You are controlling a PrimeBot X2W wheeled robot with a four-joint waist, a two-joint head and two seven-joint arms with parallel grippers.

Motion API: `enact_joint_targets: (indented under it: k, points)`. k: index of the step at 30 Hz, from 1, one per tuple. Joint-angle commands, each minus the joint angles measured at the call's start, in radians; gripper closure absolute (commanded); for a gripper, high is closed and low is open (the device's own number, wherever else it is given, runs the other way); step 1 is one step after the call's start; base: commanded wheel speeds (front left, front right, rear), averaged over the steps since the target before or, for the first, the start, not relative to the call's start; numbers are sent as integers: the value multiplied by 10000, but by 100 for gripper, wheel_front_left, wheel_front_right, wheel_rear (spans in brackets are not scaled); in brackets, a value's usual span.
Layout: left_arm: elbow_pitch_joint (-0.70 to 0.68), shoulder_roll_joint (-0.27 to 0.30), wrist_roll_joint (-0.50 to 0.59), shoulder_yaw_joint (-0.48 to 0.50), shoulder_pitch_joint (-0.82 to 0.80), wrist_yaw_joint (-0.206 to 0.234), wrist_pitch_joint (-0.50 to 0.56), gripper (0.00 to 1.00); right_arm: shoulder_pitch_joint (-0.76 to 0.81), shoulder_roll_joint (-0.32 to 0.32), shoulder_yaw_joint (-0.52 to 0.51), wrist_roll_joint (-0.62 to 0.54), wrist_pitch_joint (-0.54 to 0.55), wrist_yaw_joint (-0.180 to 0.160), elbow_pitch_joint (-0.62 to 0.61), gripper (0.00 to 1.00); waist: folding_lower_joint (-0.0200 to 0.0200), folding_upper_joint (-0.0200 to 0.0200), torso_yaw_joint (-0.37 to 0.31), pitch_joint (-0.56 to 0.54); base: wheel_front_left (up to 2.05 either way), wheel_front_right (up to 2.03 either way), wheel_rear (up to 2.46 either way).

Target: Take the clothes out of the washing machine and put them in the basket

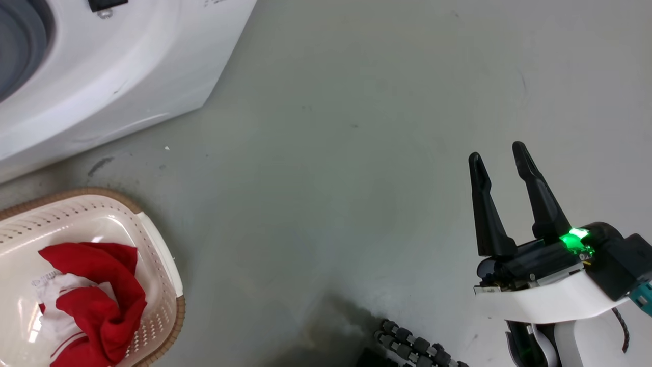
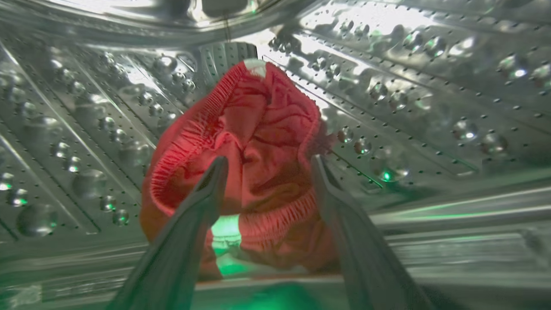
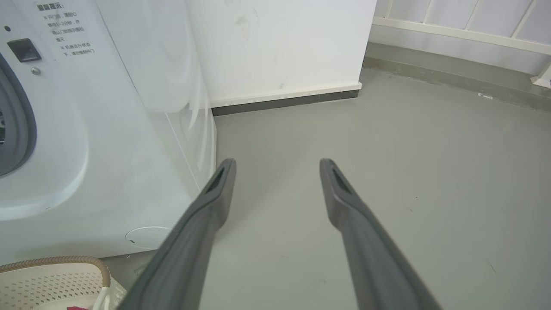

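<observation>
Inside the washing machine's shiny perforated drum (image 2: 430, 99) lies a crumpled red garment (image 2: 262, 142) with an elastic hem. My left gripper (image 2: 269, 161) is open in front of it, one finger on each side of the fabric; whether they touch it I cannot tell. The washing machine (image 1: 102, 76) stands at the upper left of the head view and also shows as the washing machine (image 3: 86, 150) in the right wrist view. The basket (image 1: 158, 265) at the lower left holds red and white clothes (image 1: 97, 300). My right gripper (image 1: 501, 155) hangs open over bare floor, holding nothing.
Grey floor (image 1: 331, 153) stretches between the machine and my right arm. A white wall with a dark skirting (image 3: 284, 101) runs beside the machine. A black ribbed cable (image 1: 412, 346) lies at the bottom of the head view. The basket's corner (image 3: 56, 280) sits by the machine's foot.
</observation>
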Motion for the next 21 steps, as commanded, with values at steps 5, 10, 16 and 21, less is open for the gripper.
enact_joint_targets:
  k: [5,10,16,21]
  points:
    - [586,-136,269,-379,-771,3,392,0,279,13,43,41,-13,-9,-246,0,-1,0,39,305,0,0,0]
    - [1201,-155,272,-587,-1283,-140,972,0,434,13,190,-24,-14,-9,-489,0,-1,0,86,479,7,7,7]
    - [1855,26,179,-748,-1694,-593,1501,0,549,13,453,-132,-15,-9,-736,0,-1,0,135,632,9,9,9]
    - [2208,-19,133,-909,-1919,-896,1604,28,533,11,561,-135,-16,-9,-845,0,-1,0,154,751,5,5,5]
